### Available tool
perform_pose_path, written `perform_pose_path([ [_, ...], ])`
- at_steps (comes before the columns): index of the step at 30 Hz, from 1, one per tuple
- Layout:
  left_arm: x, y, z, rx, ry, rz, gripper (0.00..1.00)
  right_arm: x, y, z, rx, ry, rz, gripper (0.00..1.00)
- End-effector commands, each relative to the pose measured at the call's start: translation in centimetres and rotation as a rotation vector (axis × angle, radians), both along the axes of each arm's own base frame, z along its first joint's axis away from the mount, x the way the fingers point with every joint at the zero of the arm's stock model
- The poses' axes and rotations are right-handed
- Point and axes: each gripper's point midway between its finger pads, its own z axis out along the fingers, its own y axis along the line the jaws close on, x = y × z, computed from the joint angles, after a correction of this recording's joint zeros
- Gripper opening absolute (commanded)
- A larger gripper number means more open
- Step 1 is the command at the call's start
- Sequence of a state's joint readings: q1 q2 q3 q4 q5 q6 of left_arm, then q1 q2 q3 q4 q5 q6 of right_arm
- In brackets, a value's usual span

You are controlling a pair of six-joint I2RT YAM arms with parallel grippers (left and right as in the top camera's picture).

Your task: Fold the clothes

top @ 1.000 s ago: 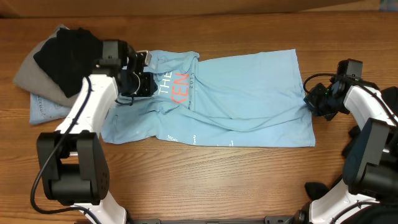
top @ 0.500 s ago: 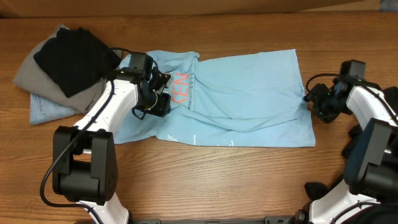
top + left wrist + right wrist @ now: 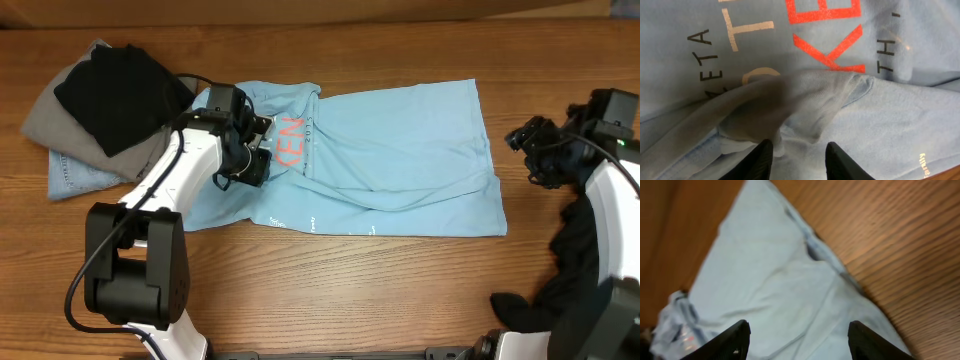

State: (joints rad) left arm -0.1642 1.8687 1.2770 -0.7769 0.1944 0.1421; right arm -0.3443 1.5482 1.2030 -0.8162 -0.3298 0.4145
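on the bench (image 3: pixel 330 300) the light blue t-shirt (image 3: pixel 400 150) lies spread, lettered end bunched. left end effector (image 3: pixel 800 152) and right end effector (image 3: pixel 799 330) both stand open, empty. we judge folding barely begun; next calls for gripping an edge.

- The light blue short-sleeved cotton T-shirt (image 3: pixel 400 150) lies spread across the middle of the brown wooden table (image 3: pixel 350 300).
- A heap of plain grey, black and pale denim-blue garments (image 3: pixel 60 120) lies just beside its left end.
- The left gripper (image 3: pixel 257 150) is over the shirt's left part.
- The right gripper (image 3: pixel 525 155) is just off its right edge.
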Motion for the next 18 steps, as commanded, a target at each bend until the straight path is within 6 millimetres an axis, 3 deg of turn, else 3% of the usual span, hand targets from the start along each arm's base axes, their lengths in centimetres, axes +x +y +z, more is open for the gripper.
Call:
perform_pose_path([
  [1,-0.8,0.0,-1.1,0.030,0.017,-0.032,0.39,0.4,1.8,3.4,0.036,-0.109,0.086,0.67],
  [9,-0.9,0.2,-2.2,0.043,0.007,-0.030,0.41,-0.4,4.4,4.6,0.008,-0.132,0.203,0.69],
  [13,0.1,0.0,-2.5,0.035,-0.029,-0.029,0.44,-0.5,5.6,4.6,0.009,-0.130,0.237,0.69],
  [15,0.4,-0.2,-2.7,0.025,-0.039,-0.027,0.42,-0.4,6.1,4.6,0.010,-0.132,0.250,0.69],
  [18,0.3,-0.2,-3.3,0.028,-0.023,-0.029,0.30,-0.4,6.5,4.6,0.010,-0.133,0.261,0.69],
])
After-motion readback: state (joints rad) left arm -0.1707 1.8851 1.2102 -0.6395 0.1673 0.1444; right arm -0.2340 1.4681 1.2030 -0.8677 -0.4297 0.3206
